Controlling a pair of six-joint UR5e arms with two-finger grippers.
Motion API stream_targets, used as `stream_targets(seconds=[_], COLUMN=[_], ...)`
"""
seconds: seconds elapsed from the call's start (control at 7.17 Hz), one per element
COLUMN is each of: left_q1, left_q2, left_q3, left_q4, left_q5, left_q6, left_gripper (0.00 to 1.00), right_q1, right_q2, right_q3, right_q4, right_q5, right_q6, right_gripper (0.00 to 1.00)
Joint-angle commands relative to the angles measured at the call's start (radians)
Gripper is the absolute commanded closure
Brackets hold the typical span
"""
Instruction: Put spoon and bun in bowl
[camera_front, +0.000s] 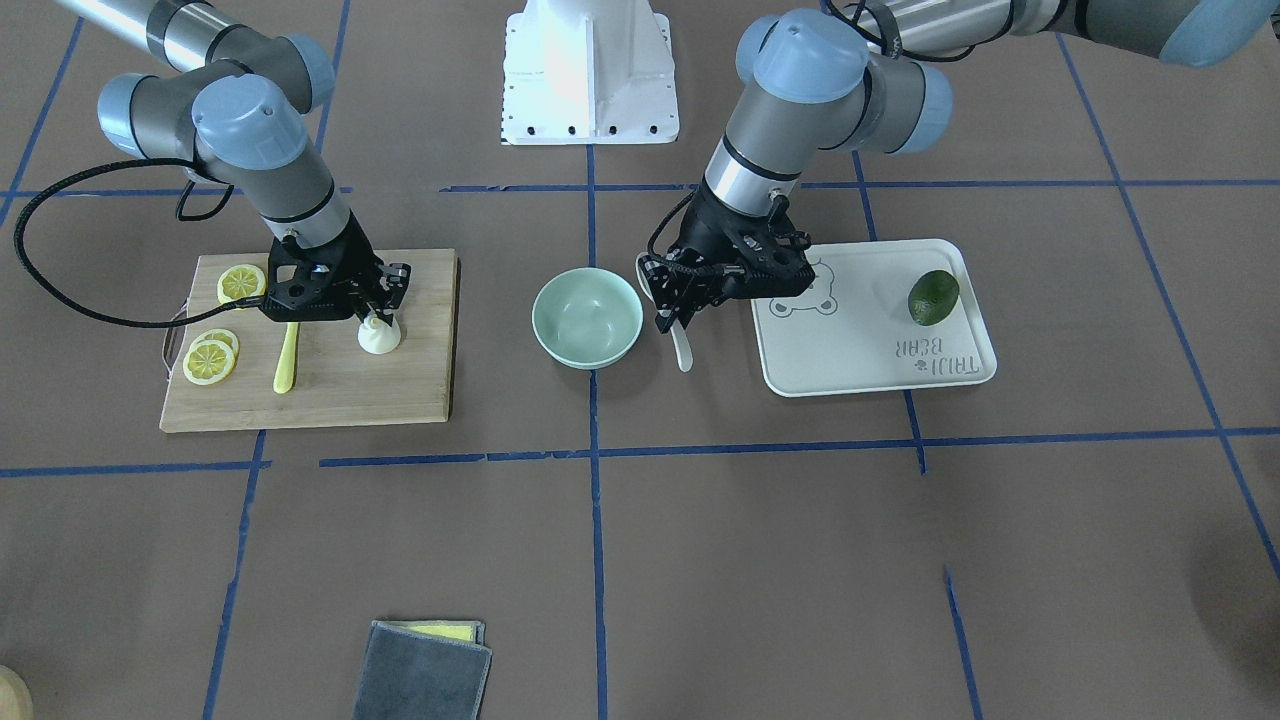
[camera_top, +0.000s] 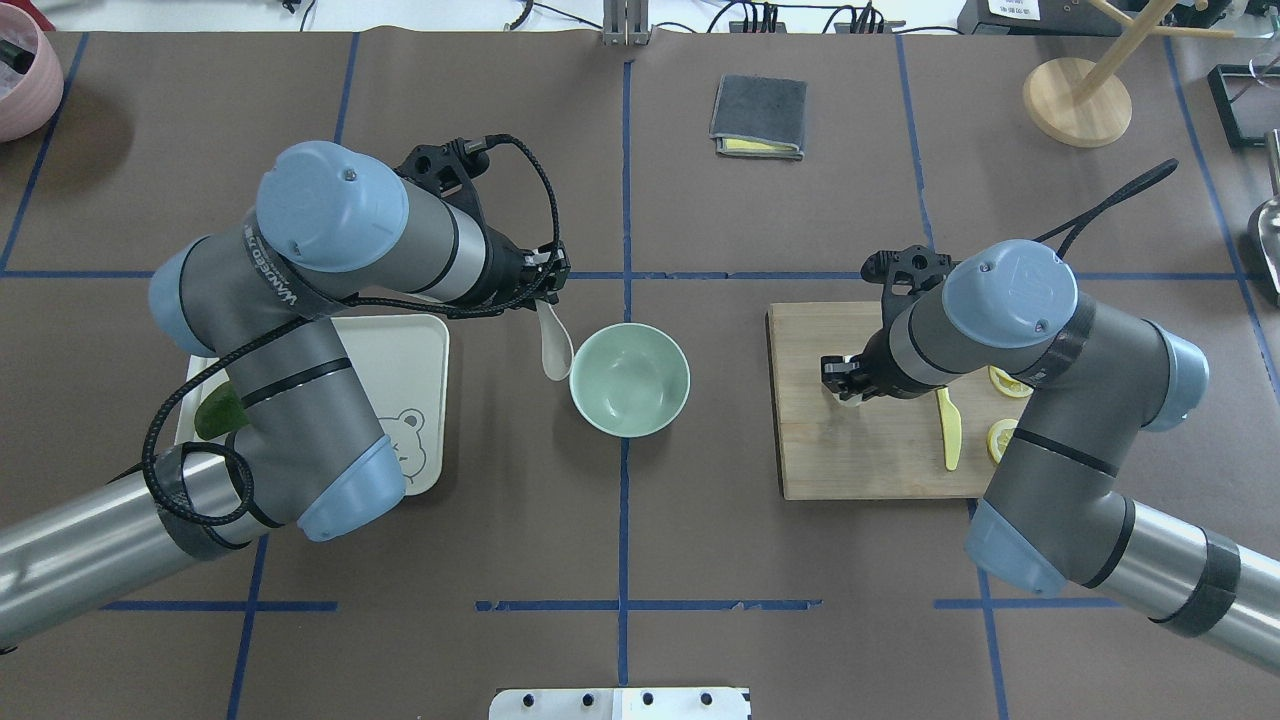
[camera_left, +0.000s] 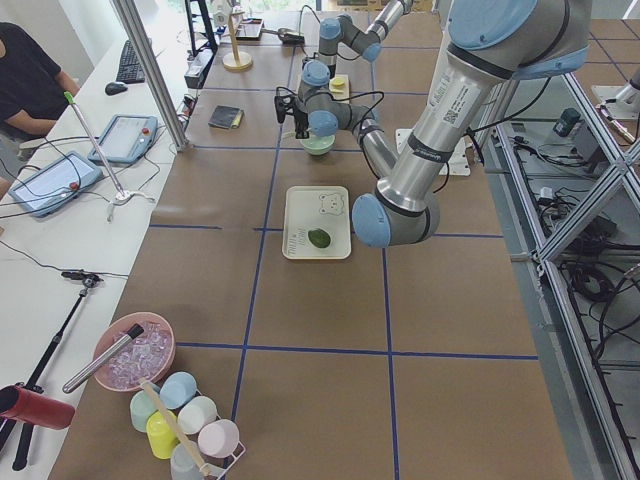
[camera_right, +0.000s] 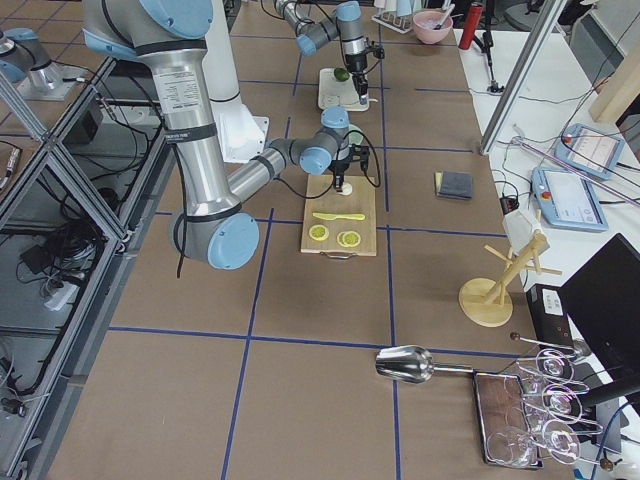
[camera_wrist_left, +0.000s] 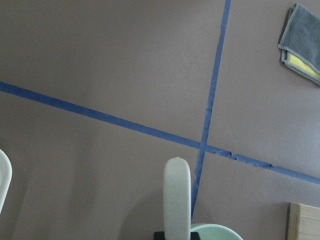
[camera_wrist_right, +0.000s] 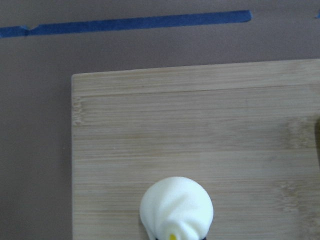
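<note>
My left gripper (camera_front: 676, 312) is shut on the off-white spoon (camera_front: 683, 347), which hangs well above the table beside the mint-green bowl (camera_front: 587, 317), on the bear tray's side. The overhead view shows the spoon (camera_top: 553, 345) just left of the bowl (camera_top: 629, 379). The left wrist view shows the spoon (camera_wrist_left: 177, 200) with the bowl's rim (camera_wrist_left: 216, 232) below it. My right gripper (camera_front: 379, 318) is closing on the top of the white bun (camera_front: 380, 337), low over the wooden cutting board (camera_front: 330, 395). The bun (camera_wrist_right: 176, 207) fills the bottom of the right wrist view.
The white bear tray (camera_front: 870, 355) holds a green fruit (camera_front: 933, 297). Lemon slices (camera_front: 210, 360) and a yellow plastic knife (camera_front: 287, 360) lie on the cutting board. A folded grey cloth (camera_front: 425, 670) lies at the table's far side from the robot.
</note>
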Motion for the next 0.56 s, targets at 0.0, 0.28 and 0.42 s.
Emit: stream_targets(seconds=[0.0, 0.28, 0.42], left_q1=[0.021, 0.056, 0.063], left_q2=[-0.083, -0.137, -0.137], left_q3=[0.098, 0.190, 0.209], left_q4=[-0.048, -0.106, -0.137], left_q5=[0.020, 0.084, 0.094], left_q6=[-0.069, -0.083, -0.082], left_gripper=[1.00, 1.00, 1.00], right_q1=[0.040, 0.094, 0.097], right_q2=[0.012, 0.010, 0.012], right_q3=[0.026, 0.067, 0.072], right_q4=[-0.005, -0.048, -0.051], right_q5=[0.033, 0.095, 0.095], right_q6=[-0.001, -0.001, -0.001], right_gripper=[1.00, 1.00, 1.00])
